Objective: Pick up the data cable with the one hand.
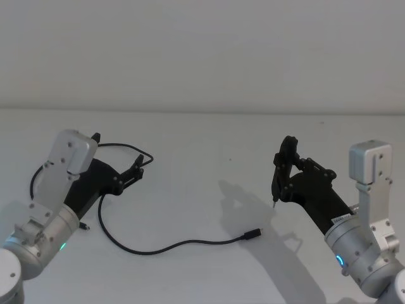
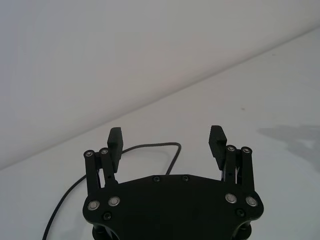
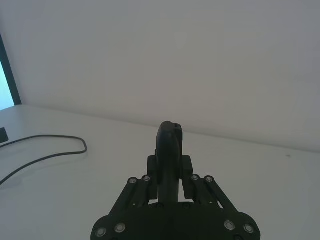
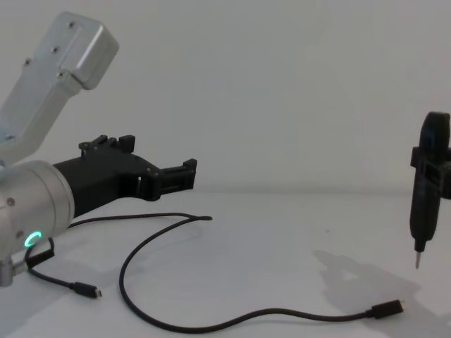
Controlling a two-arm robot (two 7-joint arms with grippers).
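1. No lift yet. Finds the data cable [image 1: 152, 248] lying slack on the surface [image 1: 209, 145], all of it down, from a looped bend at the robot's left to a long sweep toward the middle.
2. Ends in one plug [image 1: 253, 234] near the centre of the surface, well apart from both arms. Puts the other plug [image 4: 88, 289] close under the left wrist.
3. Places the left gripper [image 1: 117, 151] above the looped bend, raised off the surface in the chest view, jaws spread wide with nothing between them.
4. Shows, from the left wrist view, the cable's bend lying just beyond the two open fingers [image 2: 116, 140], in line with the gap between them. Lined up, by the look of it, but not enclosed.
5. Has the right gripper [image 1: 283, 176] off to the right, up off the surface, jaws closed on a slim pen-like tool [image 1: 288, 152] pointing tip-down. No part in the pick, apparently.
6. Counts as done, at a guess: the approach and the opening.
7. Leaves the real work: coming down onto the bend, closing on the cable, raising it clear.
8. Calls for a low, square descent — a thin cable flat on a surface looks easy to pinch past or push aside.
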